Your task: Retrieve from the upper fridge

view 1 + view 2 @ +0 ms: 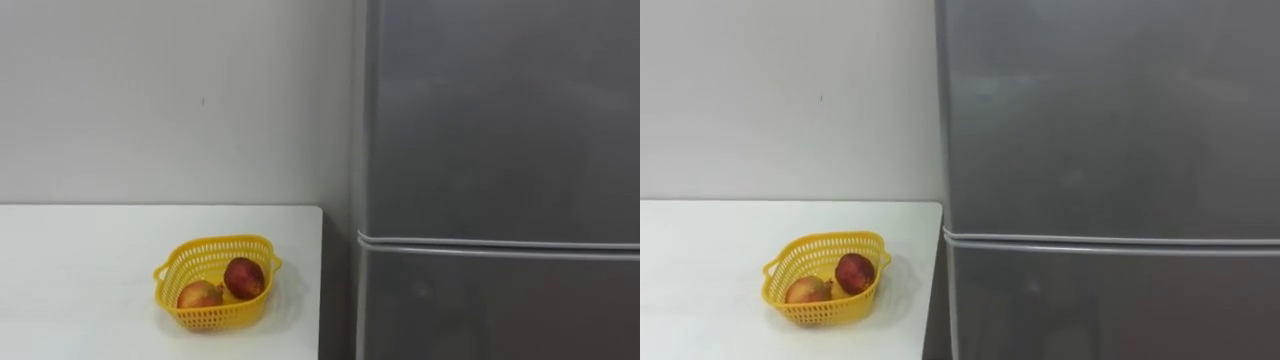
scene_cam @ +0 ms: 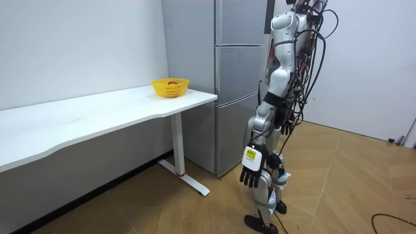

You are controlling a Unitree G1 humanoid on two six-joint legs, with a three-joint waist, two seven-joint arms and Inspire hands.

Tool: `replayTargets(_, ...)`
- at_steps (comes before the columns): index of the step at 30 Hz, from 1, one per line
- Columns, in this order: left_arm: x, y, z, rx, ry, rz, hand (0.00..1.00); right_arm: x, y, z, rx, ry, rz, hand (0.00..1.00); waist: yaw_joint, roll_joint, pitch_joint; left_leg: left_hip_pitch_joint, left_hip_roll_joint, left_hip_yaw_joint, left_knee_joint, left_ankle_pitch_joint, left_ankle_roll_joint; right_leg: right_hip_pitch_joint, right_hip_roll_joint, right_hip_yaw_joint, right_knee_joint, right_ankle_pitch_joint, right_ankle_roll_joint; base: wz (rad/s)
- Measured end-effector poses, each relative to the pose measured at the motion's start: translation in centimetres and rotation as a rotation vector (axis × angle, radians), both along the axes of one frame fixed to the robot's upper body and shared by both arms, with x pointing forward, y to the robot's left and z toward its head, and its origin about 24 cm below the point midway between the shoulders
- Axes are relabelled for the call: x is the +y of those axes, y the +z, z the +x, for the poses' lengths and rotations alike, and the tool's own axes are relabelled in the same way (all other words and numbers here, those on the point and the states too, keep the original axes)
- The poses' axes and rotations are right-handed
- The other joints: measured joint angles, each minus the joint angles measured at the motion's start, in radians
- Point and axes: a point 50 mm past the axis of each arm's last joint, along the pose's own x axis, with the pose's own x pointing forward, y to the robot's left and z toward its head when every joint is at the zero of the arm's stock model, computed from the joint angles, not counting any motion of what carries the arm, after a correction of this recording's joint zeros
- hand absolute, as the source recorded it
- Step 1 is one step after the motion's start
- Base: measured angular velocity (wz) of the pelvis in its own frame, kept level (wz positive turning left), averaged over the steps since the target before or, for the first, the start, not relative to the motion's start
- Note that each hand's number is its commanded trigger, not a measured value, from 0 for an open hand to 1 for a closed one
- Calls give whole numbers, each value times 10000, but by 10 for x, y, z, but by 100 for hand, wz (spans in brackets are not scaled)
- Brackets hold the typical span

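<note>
The robot's left hand (image 2: 252, 170) hangs low at lower centre of the room view, fingers relaxed and holding nothing. Beside it, the grey fridge (image 1: 500, 150) stands with all three doors closed. Upper left, a yellow basket (image 1: 213, 282) on the white table (image 1: 80, 270) holds two reddish fruits (image 1: 243, 277), a scene fitting either before or after retrieval. No writing is legible.

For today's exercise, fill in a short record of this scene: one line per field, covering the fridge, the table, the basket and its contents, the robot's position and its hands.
fridge: grey fridge, upper, middle and lower doors all shut
table: white table to the left of the fridge, against the wall
basket: yellow basket near the table's fridge-side end
contents: two reddish fruits inside the basket
robot: stands facing the fridge, arms hanging down
left hand: left hand low at its side, fingers relaxed, empty
right hand: right hand beside the hip, fingers unclear
</note>
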Motion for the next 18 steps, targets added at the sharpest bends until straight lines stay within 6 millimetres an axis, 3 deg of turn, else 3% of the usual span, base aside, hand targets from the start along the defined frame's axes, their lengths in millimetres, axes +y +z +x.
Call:
replayTargets(7,-1,-1,-2,137,29,-27,0,2,0,-17,699,59,386,0,5,0,-2,139,-34,-9,-21,0,0,119,-32,3,-3,-66,13,0)
replayTargets(18,-1,-1,-4,229,35,-63,0,4,0,-17,830,71,721,0,11,-18,-2,191,-32,5,-32,0,0,154,-29,11,32,-76,20,0)
